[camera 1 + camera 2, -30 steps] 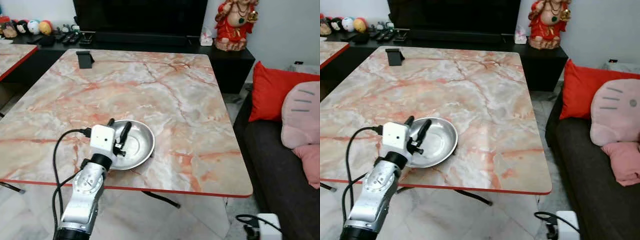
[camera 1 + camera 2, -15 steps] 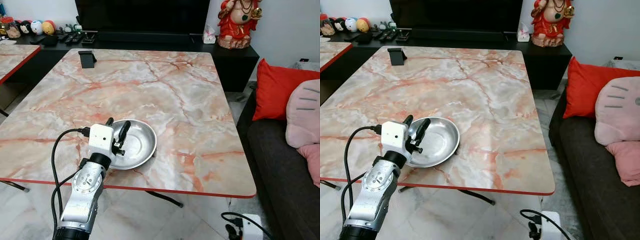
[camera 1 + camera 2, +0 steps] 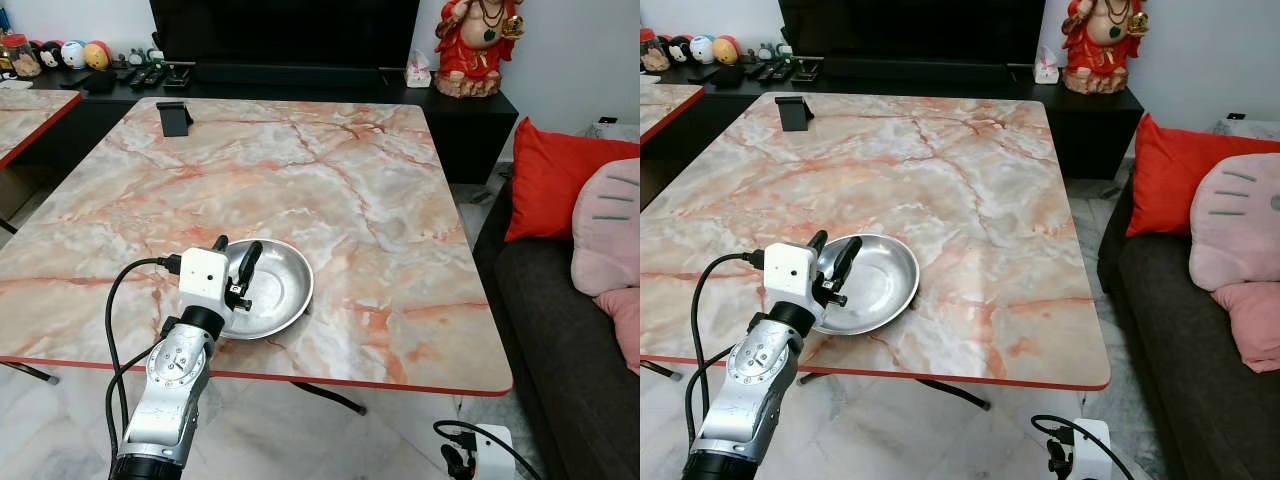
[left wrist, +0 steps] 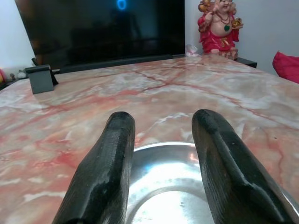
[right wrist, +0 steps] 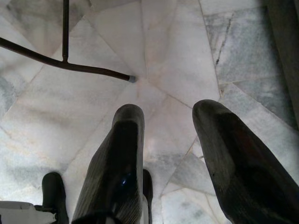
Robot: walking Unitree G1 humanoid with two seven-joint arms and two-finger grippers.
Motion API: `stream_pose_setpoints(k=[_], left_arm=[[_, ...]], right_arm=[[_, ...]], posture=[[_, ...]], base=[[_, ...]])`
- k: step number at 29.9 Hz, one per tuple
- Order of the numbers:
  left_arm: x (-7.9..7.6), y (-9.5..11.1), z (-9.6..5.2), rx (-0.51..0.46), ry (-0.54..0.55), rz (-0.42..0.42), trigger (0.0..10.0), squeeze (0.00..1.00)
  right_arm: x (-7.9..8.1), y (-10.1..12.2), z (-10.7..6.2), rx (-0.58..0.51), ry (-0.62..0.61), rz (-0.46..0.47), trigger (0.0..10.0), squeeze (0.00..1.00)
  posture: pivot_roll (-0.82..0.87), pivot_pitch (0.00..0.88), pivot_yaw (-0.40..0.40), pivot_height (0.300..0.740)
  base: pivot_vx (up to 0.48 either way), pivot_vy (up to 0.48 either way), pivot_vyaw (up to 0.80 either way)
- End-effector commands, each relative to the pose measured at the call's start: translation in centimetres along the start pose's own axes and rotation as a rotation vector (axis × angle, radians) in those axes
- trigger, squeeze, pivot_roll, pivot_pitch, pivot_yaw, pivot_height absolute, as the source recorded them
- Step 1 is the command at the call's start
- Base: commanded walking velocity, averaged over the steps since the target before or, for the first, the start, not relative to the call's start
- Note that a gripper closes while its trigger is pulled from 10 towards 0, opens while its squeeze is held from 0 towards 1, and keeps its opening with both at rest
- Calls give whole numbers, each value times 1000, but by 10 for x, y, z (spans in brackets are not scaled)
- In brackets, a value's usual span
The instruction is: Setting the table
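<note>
- Bowl (image 3: 265, 288): I am seeing a shallow, round, polished metal dish lying near the front edge of the marble-patterned table (image 3: 330, 170), its inside reflecting light and holding nothing.
- Left gripper (image 3: 236, 258): I am holding it over the bowl's near-left rim, its fingers (image 4: 110, 163) spread apart with the shiny interior showing between them; whether they are touching the metal I cannot tell.
- Right gripper (image 5: 166, 140): it is hanging beside the table, fingers parted, pointing down at the pale tiled floor (image 5: 117, 60).
- Black stand (image 3: 173, 117): it is sitting at the table's far-left corner.
- I am reading no labels or writing anywhere.
</note>
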State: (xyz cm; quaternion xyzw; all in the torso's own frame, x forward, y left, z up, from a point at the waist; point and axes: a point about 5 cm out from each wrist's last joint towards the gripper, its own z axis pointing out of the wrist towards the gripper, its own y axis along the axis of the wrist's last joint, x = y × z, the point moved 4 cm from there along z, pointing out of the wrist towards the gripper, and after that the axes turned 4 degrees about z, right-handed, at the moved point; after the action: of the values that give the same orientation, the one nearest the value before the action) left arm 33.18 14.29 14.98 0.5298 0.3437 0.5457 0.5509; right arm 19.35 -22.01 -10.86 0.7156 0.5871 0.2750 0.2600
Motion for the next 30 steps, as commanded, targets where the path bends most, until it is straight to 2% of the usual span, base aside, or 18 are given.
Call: stream_pose_setpoints(k=[1,6,13,30], left_arm=[[2,2,3,0,0,-12,10000,0],[3,2,4,0,1,-8,10000,0],[3,4,4,-5,3,-5,10000,0],[3,5,5,-8,7,-8,10000,0]], right_arm=[[-2,3,1,-8,-20,27,10000,0],[1,1,2,-5,-32,66,10000,0],[10,-2,3,6,-20,74,10000,0],[15,1,5,5,-21,95,10000,0]], posture=[[-18,0,-16,740],[-13,0,-12,740],[0,0,-15,740],[2,0,-17,740]], base=[[0,244,0],[0,254,0],[0,271,0],[0,287,0]])
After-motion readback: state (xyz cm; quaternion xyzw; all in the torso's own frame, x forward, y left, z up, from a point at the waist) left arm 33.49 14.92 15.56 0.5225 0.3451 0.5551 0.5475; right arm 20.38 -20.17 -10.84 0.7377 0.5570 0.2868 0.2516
